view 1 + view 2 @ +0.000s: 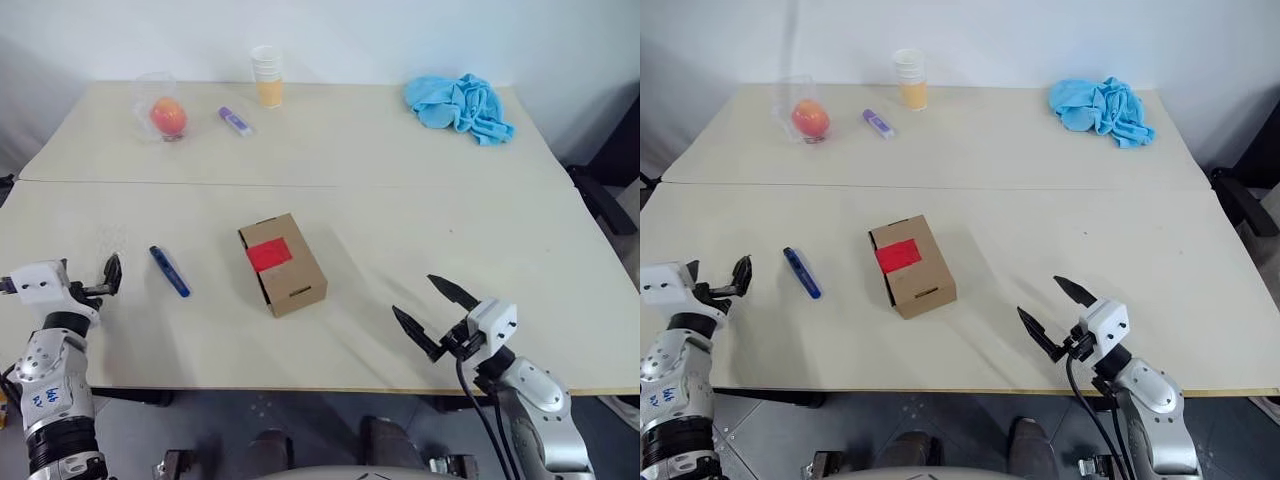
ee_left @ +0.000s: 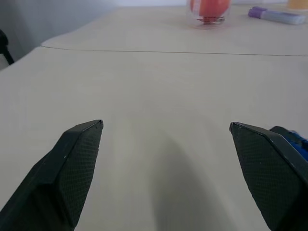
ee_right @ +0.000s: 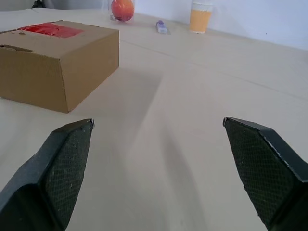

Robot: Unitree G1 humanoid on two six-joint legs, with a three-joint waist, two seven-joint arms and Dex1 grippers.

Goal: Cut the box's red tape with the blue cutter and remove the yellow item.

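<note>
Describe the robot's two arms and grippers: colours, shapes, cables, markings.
Both arms have silver-grey metal forearm shells with black joints. The left arm carries small blue markings on its shell. The left gripper and right gripper each have a white boxy wrist block and two black, pointed fingers with cross-hatched pads. Black cables run down the right forearm.

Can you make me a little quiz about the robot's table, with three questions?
1. True or false: the red tape on the box is already cut.
2. What lies closest to the left gripper? A) blue cutter B) blue cloth C) paper cup
3. Fill in: both the left gripper and the right gripper are ____.

Key: 1 false, the tape looks whole. 2 A. 3 open, holding nothing.
</note>
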